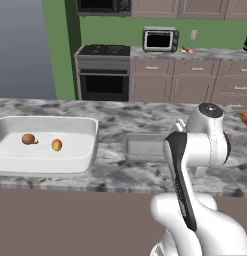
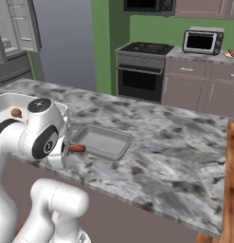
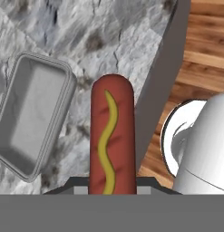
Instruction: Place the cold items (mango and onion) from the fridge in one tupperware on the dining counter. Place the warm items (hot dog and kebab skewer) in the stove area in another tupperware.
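marble counter, arm-hidden fingers gripping hot dog

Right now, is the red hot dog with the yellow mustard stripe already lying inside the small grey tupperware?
No, the hot dog is held beside the tupperware.

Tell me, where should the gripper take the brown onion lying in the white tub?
Grip the brown onion across its round middle, coming straight down from above: it lies free in the open white tub, apart from the mango, while the walls block the sides.
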